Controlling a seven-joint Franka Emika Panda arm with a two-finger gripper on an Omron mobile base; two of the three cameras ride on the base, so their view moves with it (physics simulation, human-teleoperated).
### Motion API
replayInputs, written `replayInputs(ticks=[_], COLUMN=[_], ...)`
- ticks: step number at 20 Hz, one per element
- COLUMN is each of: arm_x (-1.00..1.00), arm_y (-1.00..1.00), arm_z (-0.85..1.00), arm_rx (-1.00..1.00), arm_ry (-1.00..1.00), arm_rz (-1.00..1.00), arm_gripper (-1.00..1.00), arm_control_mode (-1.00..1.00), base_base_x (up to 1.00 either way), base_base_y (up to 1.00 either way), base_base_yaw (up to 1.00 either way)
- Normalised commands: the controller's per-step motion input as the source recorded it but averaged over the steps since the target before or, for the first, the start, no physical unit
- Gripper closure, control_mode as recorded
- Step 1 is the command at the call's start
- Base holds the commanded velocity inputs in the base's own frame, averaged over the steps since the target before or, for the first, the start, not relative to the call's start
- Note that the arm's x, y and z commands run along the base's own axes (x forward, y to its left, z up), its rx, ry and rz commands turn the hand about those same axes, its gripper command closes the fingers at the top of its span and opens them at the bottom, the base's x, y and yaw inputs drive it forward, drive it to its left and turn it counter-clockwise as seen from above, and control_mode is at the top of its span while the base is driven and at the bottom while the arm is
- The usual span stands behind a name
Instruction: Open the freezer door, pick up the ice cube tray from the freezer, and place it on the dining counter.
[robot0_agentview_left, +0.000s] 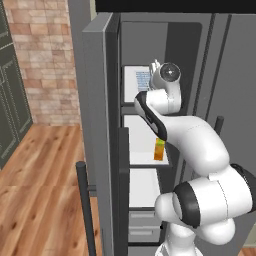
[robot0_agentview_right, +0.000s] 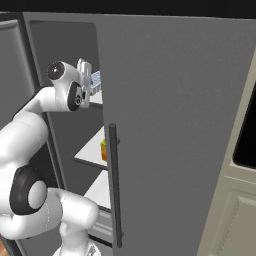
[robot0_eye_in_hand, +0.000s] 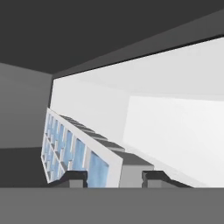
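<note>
The freezer door (robot0_agentview_left: 97, 125) stands swung open to the left, its dark bar handle (robot0_agentview_left: 85, 210) low in front. Inside the freezer (robot0_agentview_left: 145, 45), the light-blue ice cube tray (robot0_agentview_left: 143, 78) (robot0_agentview_right: 95, 80) lies on the top white shelf. My arm reaches in at that height. The gripper (robot0_agentview_left: 154, 66) (robot0_agentview_right: 88, 75) is at the tray's near end. In the hand view the tray (robot0_eye_in_hand: 70, 148) runs away to the left, tilted, and its white rim sits between the two fingertips of the gripper (robot0_eye_in_hand: 114, 177), which is still open around it. The dining counter is out of view.
A small orange and green carton (robot0_agentview_left: 159, 149) (robot0_agentview_right: 103, 149) stands on the middle shelf (robot0_agentview_left: 142, 145), under my forearm. Grey drawers (robot0_agentview_left: 142, 225) fill the freezer's bottom. The wider plain door (robot0_agentview_right: 175, 125) is closed to the right. A brick wall (robot0_agentview_left: 45, 60) and wooden floor (robot0_agentview_left: 40, 190) lie left.
</note>
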Motion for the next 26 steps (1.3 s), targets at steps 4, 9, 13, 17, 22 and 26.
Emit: replayInputs(ticks=[4,9,13,17,22,26], arm_x=[-0.11,-0.54,-0.41,-0.36,-0.44,-0.55], arm_y=[0.00,0.00,0.00,0.00,0.00,-0.01], arm_z=[0.00,0.13,0.31,0.21,0.18,0.29], arm_rx=[0.00,0.00,0.00,0.00,0.00,0.00], arm_ry=[0.00,-0.04,-0.06,-0.02,0.00,0.00], arm_rz=[0.00,0.00,0.00,0.00,0.00,0.00], arm_gripper=[1.00,1.00,1.00,1.00,1.00,1.00], arm_control_mode=[-1.00,-1.00,-1.00,-1.00,-1.00,-1.00], base_base_x=[0.00,0.00,0.00,0.00,0.00,0.00], base_base_y=[0.00,0.00,0.00,0.00,0.00,0.00], base_base_yaw=[0.00,0.00,0.00,0.00,0.00,0.00])
